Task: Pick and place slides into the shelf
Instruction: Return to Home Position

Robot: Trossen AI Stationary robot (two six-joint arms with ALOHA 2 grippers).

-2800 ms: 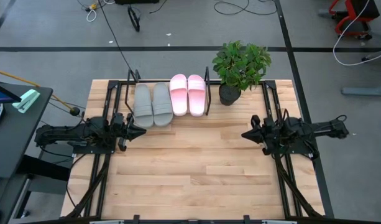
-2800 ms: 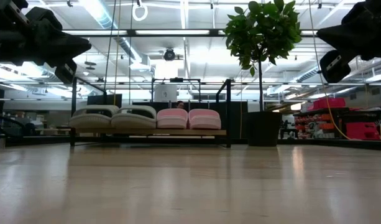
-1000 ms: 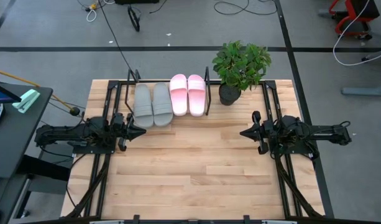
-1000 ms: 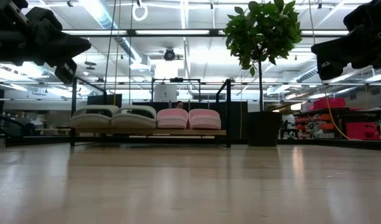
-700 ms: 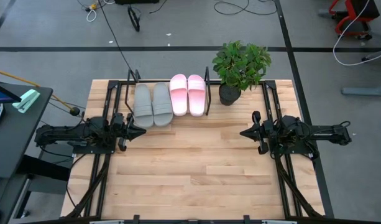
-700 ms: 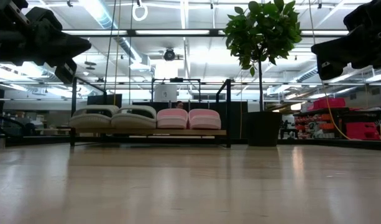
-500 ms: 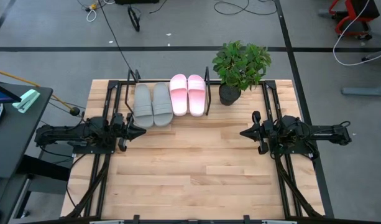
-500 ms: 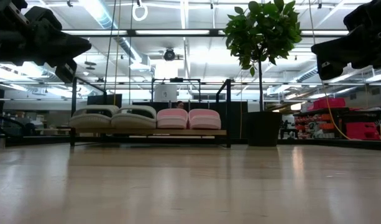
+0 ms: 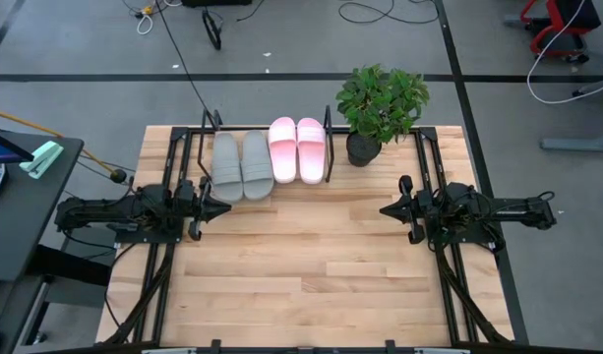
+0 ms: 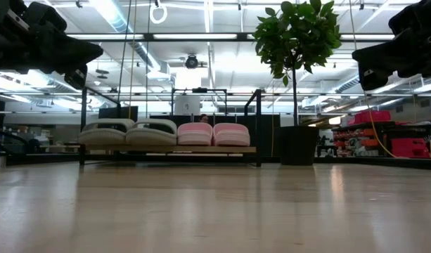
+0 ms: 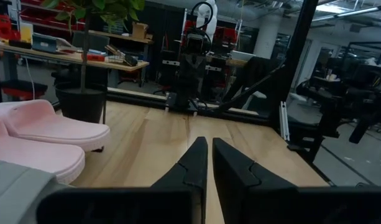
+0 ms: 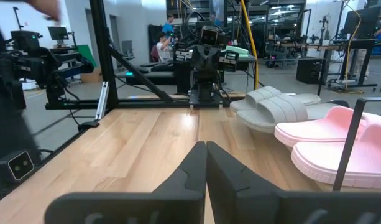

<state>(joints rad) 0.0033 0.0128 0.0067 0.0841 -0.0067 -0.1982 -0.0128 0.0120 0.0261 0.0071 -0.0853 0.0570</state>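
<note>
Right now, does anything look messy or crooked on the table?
Nothing much. The grey slides and pink slides lie side by side on the shelf, greys poking slightly further forward. The plant stands upright; left gripper and right gripper are shut, empty.

The two grey slides (image 9: 225, 167) are plain grey all over. The two pink slides (image 9: 283, 149) to their right are pale pink. The shelf (image 10: 166, 149) has thin black ends and a light wood board. The table (image 9: 311, 265) is light wood in long strips. The plant (image 9: 382, 96) has green leaves and a black pot. The floor (image 9: 85, 108) is grey with dark lines.
</note>
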